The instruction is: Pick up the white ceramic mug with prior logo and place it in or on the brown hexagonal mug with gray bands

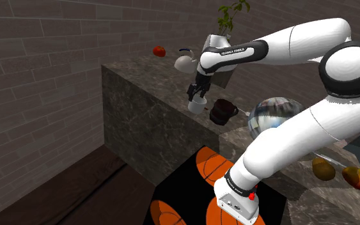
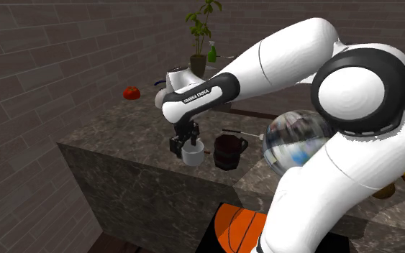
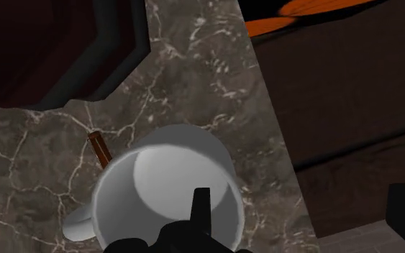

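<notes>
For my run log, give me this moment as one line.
gripper: open, one finger inside white mug | white mug: upright on counter | brown mug: beside it, apart | placement: not done

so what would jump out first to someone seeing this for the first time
The big white arm reaches across the grey marbled counter, its black fingers open, one dipped inside a plain white mug near the counter's edge. Next come the mirror-bright silver ball beside a dark brown mug, and the orange basketball-patterned stand below.
</notes>
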Controlling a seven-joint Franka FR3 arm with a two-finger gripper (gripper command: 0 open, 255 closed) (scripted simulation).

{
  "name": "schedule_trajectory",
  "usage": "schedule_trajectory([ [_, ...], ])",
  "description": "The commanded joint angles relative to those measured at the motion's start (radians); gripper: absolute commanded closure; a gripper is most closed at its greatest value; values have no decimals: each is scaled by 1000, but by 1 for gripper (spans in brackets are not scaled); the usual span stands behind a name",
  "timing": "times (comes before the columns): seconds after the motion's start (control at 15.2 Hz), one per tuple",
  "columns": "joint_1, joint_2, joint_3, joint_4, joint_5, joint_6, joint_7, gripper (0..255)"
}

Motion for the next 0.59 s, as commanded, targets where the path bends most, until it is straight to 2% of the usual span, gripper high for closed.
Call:
schedule_trajectory([
  [0.0, -6, 78, -18, 27, -2, 57, -21, 0],
  [0.13, -11, 132, -30, 48, -1, 94, -37, 0],
  [0.53, -12, 183, -37, 11, 7, 181, -44, 0],
])
